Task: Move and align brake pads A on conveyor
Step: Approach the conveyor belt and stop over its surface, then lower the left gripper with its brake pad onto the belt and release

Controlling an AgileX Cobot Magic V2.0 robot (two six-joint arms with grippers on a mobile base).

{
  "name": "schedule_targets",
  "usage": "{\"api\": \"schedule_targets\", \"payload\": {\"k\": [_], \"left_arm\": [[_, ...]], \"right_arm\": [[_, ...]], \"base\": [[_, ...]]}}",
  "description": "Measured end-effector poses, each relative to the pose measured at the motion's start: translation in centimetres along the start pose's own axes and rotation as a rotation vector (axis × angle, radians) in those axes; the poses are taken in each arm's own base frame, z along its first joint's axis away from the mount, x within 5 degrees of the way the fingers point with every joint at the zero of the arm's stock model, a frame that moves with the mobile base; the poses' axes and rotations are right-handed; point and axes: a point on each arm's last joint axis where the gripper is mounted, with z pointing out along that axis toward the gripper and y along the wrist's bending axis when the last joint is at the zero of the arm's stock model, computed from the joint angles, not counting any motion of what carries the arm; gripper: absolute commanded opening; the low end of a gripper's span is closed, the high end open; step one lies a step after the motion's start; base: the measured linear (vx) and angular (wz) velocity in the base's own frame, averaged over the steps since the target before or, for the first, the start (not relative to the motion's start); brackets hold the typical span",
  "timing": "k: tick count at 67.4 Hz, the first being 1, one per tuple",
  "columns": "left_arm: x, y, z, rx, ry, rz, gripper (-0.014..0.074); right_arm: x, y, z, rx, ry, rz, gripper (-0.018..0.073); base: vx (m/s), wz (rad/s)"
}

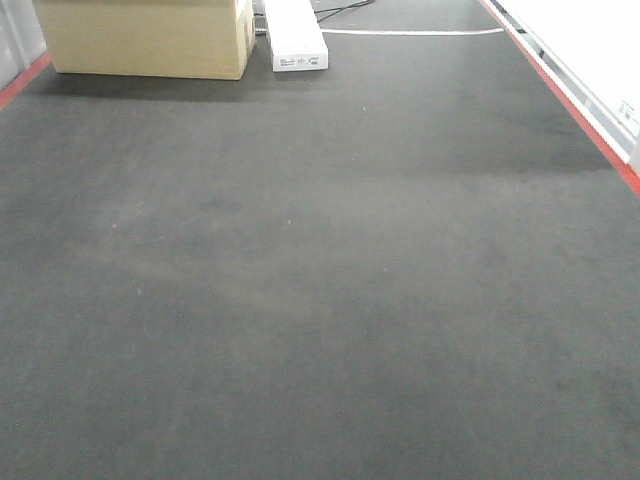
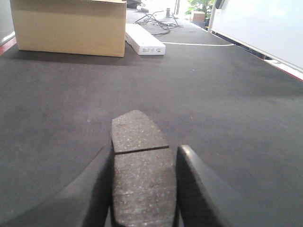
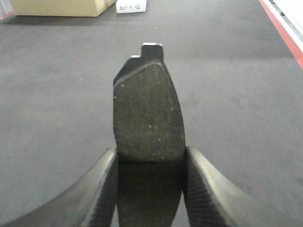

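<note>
The conveyor (image 1: 320, 300) is a wide charcoal belt filling the front view, where no pads or grippers show. In the left wrist view my left gripper (image 2: 146, 149) is shut on a brake pad A (image 2: 142, 182), a speckled grey pad with a thin groove across it, pointing away over the belt (image 2: 236, 94). In the right wrist view my right gripper (image 3: 151, 150) is shut on another brake pad A (image 3: 149, 109), darker, with a small metal tab at its far end, held over the belt (image 3: 57, 94). Neither pad touches the belt.
A cardboard box (image 1: 150, 35) and a long white box (image 1: 295, 40) stand at the belt's far left end. A red edge stripe (image 1: 585, 125) runs along the right side, with a white panel beyond it. Cables (image 2: 158, 19) lie past the white box.
</note>
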Motion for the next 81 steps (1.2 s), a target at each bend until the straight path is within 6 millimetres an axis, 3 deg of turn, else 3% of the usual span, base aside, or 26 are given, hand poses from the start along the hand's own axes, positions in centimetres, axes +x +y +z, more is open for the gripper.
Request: {"api": "schedule_targets", "payload": {"k": [81], "left_arm": [[0.00,0.00,0.00,0.000,0.000,0.000,-0.0006]], "right_arm": [[0.00,0.00,0.00,0.000,0.000,0.000,-0.0011]], "base": [[0.07,-0.01]]}}
